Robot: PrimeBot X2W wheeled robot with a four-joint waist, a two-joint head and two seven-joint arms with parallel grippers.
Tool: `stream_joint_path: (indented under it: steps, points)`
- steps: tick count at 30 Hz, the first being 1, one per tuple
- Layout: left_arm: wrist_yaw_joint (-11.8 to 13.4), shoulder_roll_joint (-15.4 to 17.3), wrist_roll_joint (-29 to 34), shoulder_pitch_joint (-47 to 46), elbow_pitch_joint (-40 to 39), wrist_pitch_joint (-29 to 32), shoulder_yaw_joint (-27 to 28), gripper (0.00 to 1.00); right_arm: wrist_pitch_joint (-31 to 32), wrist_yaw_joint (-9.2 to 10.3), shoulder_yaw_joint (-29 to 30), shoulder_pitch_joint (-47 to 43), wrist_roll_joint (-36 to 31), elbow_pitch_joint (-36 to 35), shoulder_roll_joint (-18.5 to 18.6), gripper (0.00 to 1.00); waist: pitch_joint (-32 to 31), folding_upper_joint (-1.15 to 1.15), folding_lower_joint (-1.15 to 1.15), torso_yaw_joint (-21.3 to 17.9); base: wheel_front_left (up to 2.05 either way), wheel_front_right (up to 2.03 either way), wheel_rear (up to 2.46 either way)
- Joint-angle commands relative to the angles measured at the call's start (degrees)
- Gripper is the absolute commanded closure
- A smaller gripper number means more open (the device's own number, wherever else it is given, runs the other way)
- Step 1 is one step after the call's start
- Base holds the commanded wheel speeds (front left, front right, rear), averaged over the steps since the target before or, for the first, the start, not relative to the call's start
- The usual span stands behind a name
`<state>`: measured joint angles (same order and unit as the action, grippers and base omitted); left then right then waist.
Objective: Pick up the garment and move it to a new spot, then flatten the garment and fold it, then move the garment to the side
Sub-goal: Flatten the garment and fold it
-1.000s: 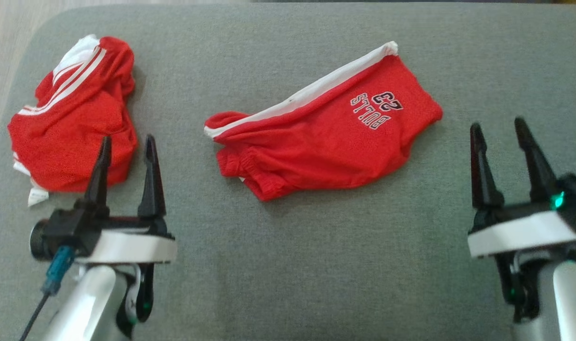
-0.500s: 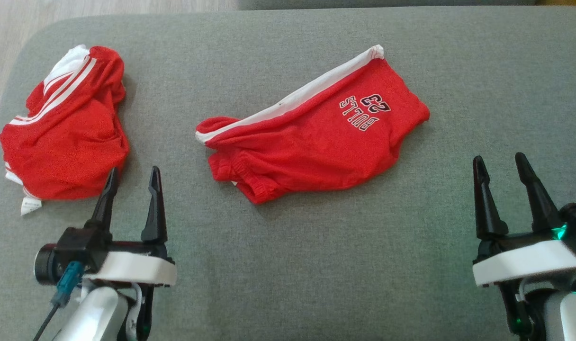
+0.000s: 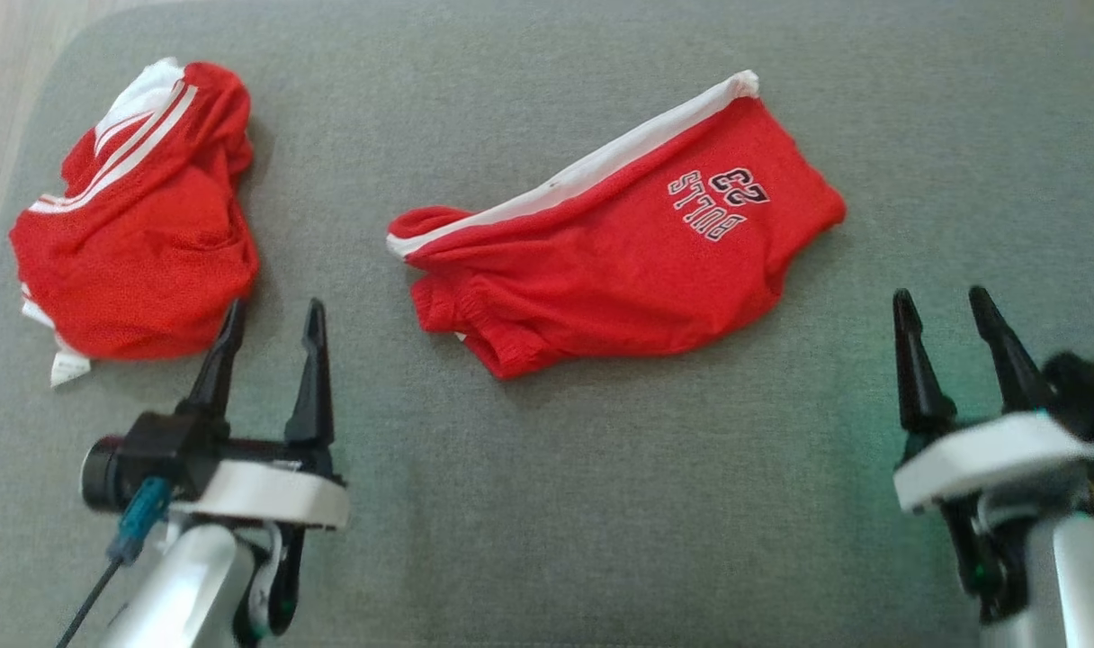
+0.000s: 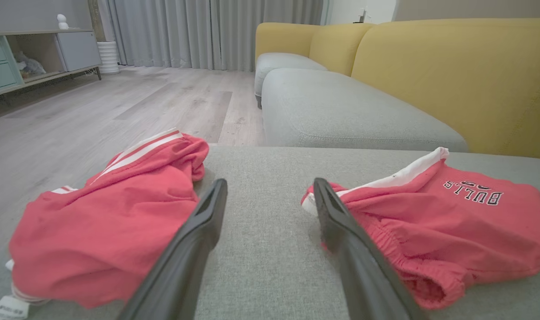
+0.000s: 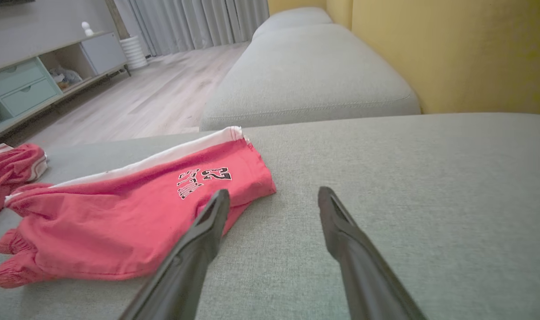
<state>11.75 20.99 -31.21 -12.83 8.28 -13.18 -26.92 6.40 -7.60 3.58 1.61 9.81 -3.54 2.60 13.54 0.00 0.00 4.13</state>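
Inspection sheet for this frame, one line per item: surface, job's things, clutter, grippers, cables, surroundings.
surface: grey fabric cushion, bare between the garments.
job's things: red Bulls shorts lie loosely spread mid-cushion, unfolded; red striped garment bunched at the robot's left, apart from them.
clutter: nothing seen.
grippers: left gripper open, empty, near the striped garment; right gripper open, empty, right of the Bulls shorts.
cables: blue-plugged cable at the left wrist, clear of the cloth.
surroundings: yellow sofa back, wood floor, grey curtains, sideboard.

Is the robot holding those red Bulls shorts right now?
No, the Bulls shorts lie on the grey cushion, apart from the open left gripper and right gripper.
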Motion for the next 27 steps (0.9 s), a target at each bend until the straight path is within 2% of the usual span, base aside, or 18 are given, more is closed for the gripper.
stream_joint_path:
  steps: [1,11,12,18,19,20,21,27]
  points:
    - [-0.16,1.25,0.59,-3.23,-1.63,-0.45,1.8,0.0,0.22,0.11,-1.22,3.47,-0.31,-1.29,0.29,0.0,0.58,0.0,0.0,0.63,0.0,0.0,0.0]
    - [-2.44,-1.58,1.79,-7.27,-1.14,-1.35,0.29,0.0,2.1,0.11,-0.22,19.48,0.38,19.57,2.25,0.0,3.31,0.0,0.0,5.84,0.0,0.0,0.0]
    - [-2.88,-2.3,2.13,-7.98,-0.94,-1.52,0.26,0.0,3.34,0.11,0.4,22.16,0.19,23.94,2.76,0.0,3.78,0.0,0.0,6.8,0.0,0.0,0.0]
    - [-4.2,-4.49,3.3,-8.96,-0.85,-1.77,0.89,0.0,9.52,0.11,1.7,27.4,-0.16,35.14,3.67,0.0,4.38,0.0,0.0,8.78,0.0,0.0,0.0]
    - [-4.38,-4.81,3.61,-8.94,-1.03,-1.78,1.19,0.0,10.7,0.11,1.52,27.9,0.18,36.32,3.56,0.16,4.34,0.0,0.0,8.91,0.0,0.0,0.0]
    - [-4.58,-5.13,3.91,-8.83,-1.19,-1.79,1.52,0.0,11.66,0.11,1.31,28.27,0.48,37.19,3.5,0.8,4.29,0.0,0.0,9.0,0.0,0.0,0.0]
    - [-4.75,-5.41,4.22,-8.65,-1.31,-1.8,1.87,0.0,12.48,0.11,1.14,28.51,0.93,37.83,3.39,1.0,4.19,0.0,0.0,9.02,0.0,0.0,0.0]
    - [-5.72,-6.6,5.66,-6.89,-1.25,-1.81,3.89,0.0,9.95,0.11,0.66,27.48,2.85,35.98,3.06,1.0,2.98,0.0,0.0,8.03,0.0,0.0,0.0]
